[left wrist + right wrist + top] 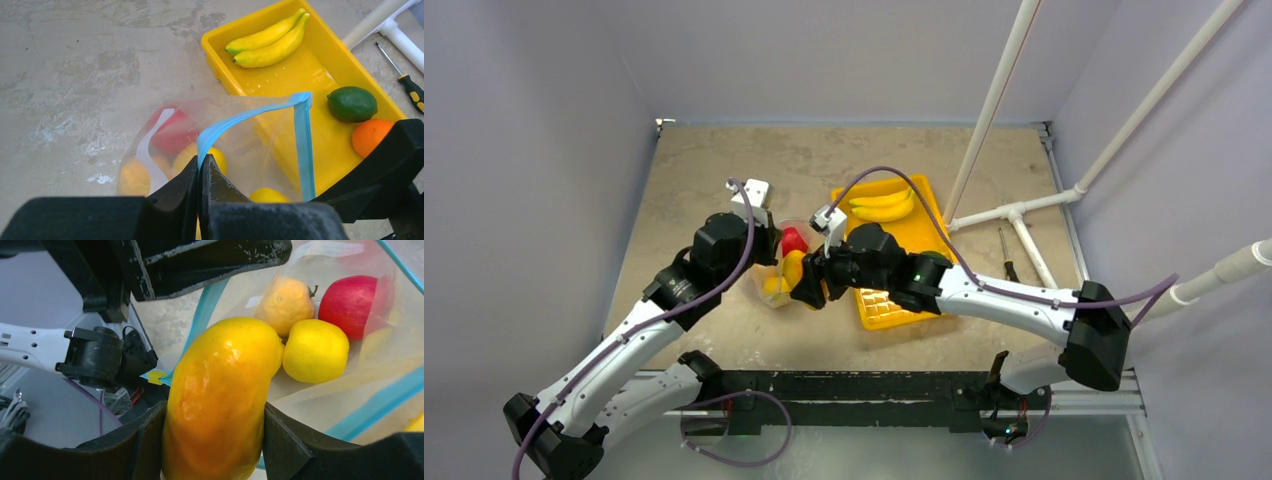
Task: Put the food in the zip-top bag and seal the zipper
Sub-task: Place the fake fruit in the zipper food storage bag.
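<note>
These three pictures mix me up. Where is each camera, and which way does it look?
Top camera: high behind the robot, looking down at the table, left arm and right arm.
Left wrist camera: on the left arm, looking past its left pincer, shut on the zipper, toward the yellow tray.
Right wrist camera: on the right arm, looking into the zip-top bag over the mango in its right pincer.
Shared: both wrist views show the bagged red apple.

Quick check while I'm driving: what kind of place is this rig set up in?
Probably a lab test cell, not a kitchen: plain walls box in a worn tabletop, white pipes stand at its right edge, and a screwdriver lies beside the yellow tray.
</note>
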Controlling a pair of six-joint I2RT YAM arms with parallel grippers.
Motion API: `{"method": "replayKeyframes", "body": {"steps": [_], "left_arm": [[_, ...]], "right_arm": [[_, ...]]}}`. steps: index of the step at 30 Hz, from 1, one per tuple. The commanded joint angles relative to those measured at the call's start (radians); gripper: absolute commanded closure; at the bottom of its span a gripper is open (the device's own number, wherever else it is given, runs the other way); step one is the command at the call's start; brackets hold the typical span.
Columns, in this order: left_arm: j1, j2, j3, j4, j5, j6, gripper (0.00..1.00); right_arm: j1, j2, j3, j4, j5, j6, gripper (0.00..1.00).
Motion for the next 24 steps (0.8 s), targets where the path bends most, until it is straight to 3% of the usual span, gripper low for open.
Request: {"method": "replayKeyframes", "body": {"steps": [1, 13, 24], "left_arm": [[0.008, 0.007, 0.02, 0.009, 0.03, 0.014, 1.0], [0.009, -0.013, 0.016, 0.012, 0.046, 0.005, 1.0], [0.008, -0.011, 0.015, 0.012, 0.045, 0.006, 1.0]], "right_arm": [[0.009, 0.032, 0.101, 0.036, 0.069, 0.053, 0.96], [0.009, 0.197, 0.202, -0.053, 0.185, 0.214, 0.9], [-0.012, 0.282, 0.24, 0.006, 0.307, 0.309, 0.82]]}}
